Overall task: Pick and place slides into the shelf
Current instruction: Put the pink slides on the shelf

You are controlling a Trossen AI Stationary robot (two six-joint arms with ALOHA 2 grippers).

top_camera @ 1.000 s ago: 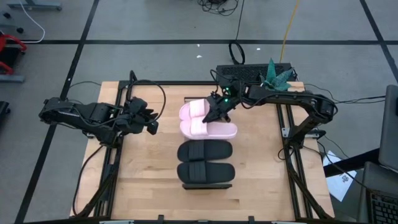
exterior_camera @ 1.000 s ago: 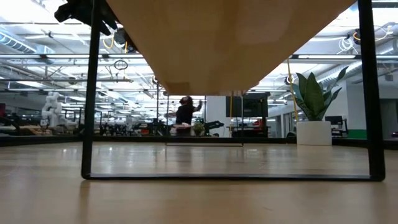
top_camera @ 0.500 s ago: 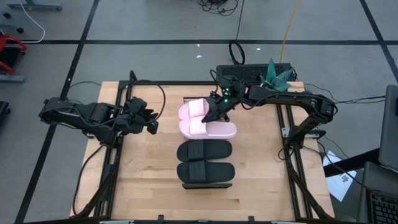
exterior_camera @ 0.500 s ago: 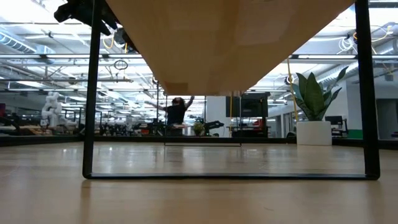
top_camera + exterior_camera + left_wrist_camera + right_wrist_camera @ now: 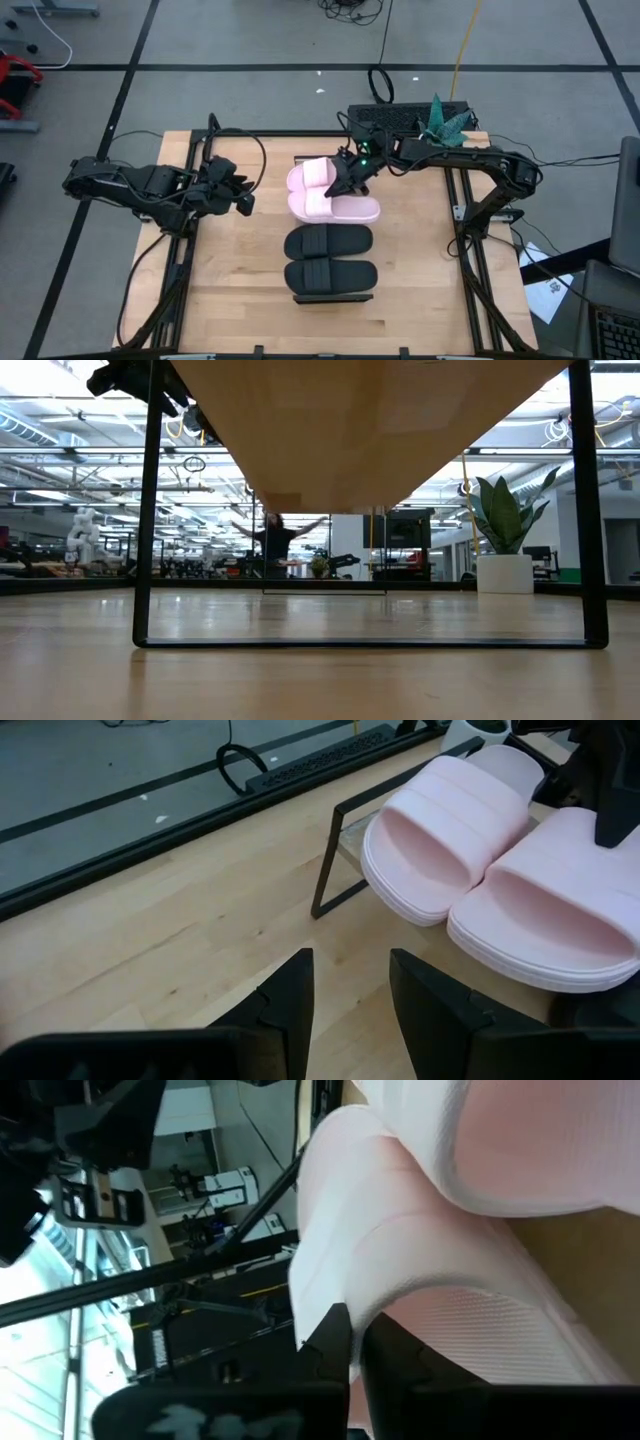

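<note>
While your right pincer (image 5: 349,180) sits at the middle of the table (image 5: 240,290), its fingers are pressed together at the strap of the nearer pink slide (image 5: 335,206), and the right wrist view shows the dark fingertips (image 5: 335,1342) against that pink rubber; whether they actually pinch the strap you cannot tell. Just beyond it, toward 12 o'clock, lies the second pink slide (image 5: 312,176), touching the first. Both pink slides rest on the shelf (image 5: 335,860), whose thin dark frame corner shows in the left wrist view beside the pink toes. Toward 6 o'clock from the pink pair, you have two black slides (image 5: 330,241) lying side by side along the same line, the last one (image 5: 331,276) nearest the table's front edge. Your left pincer (image 5: 243,203) waits at 9 o'clock from the pink slides, apart from them, its fingers (image 5: 285,1000) parted by a narrow gap and holding nothing, pointed toward the pink pair.
</note>
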